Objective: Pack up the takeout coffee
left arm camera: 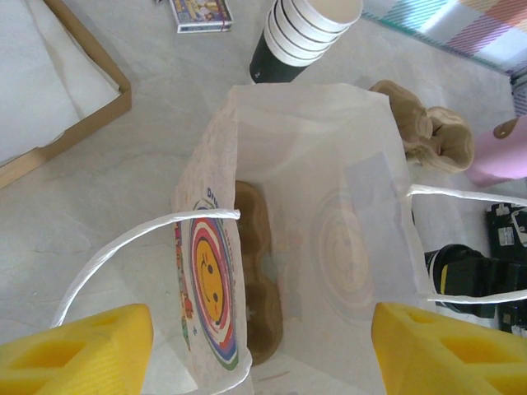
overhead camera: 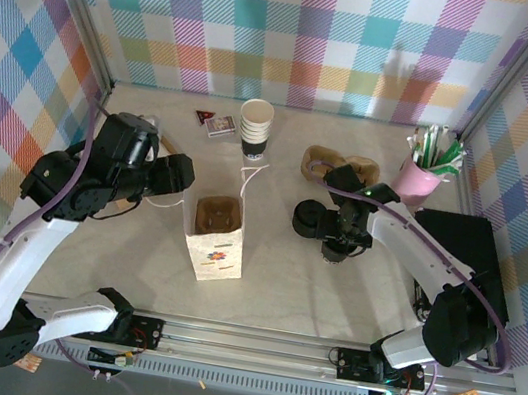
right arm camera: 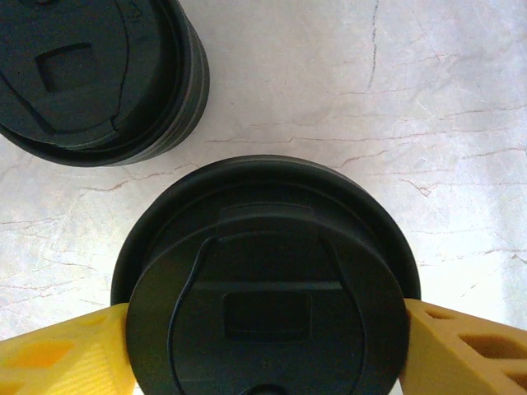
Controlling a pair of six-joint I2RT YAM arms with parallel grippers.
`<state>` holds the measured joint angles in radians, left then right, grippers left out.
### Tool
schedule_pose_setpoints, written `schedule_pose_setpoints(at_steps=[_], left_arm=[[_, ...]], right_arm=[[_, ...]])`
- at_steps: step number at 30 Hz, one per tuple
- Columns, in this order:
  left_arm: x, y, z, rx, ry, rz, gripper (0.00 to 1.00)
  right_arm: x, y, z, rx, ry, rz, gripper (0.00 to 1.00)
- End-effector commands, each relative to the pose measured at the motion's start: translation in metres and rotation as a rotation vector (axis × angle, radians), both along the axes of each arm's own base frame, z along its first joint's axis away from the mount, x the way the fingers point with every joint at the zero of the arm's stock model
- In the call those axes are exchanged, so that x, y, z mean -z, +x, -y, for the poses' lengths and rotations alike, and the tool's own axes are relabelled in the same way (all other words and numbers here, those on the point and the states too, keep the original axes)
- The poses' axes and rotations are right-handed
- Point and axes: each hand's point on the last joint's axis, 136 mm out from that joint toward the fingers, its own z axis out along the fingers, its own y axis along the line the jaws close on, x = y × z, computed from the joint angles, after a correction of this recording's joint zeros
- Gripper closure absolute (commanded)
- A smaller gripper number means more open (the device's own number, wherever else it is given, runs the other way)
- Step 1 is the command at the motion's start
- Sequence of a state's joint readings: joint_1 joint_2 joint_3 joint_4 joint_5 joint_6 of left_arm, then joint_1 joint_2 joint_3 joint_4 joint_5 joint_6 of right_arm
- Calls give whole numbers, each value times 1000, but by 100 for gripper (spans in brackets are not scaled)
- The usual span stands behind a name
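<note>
While the right claw (right arm camera: 263, 333) pinches the takeout coffee (right arm camera: 268, 280), a small paper cup under a round black plastic lid, on the pale surface (right arm camera: 370, 99) just beside a squat black stack of lids (right arm camera: 90, 74), the left claw (left arm camera: 263, 346) hangs spread and empty over the white printed paper bag (left arm camera: 362, 206). Too hard a squeeze could pop the lid, and the bag's white twisted handle (left arm camera: 123, 247) could snag the cup. From overhead the arm covers the cup; the left wrist camera shows the brown pulp carrier (left arm camera: 255, 271) inside.
</note>
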<state>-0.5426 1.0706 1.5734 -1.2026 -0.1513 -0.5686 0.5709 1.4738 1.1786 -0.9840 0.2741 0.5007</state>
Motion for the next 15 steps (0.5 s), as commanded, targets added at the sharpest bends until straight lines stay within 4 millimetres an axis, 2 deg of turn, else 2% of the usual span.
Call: schedule_pose_setpoints(at_steps=[1,10,15], left_arm=[[-4,0,-1,-1,6,11,30],[-1,2,1,-5,-3,2,30],[-3,-3,-6,-20,28,-11,29]], right_arm=[[28,-25,7,-55,-46,-121,24],[32,-25,4,-81,-37,-121,31],[14,-26,1,-112,-5,-96,38]])
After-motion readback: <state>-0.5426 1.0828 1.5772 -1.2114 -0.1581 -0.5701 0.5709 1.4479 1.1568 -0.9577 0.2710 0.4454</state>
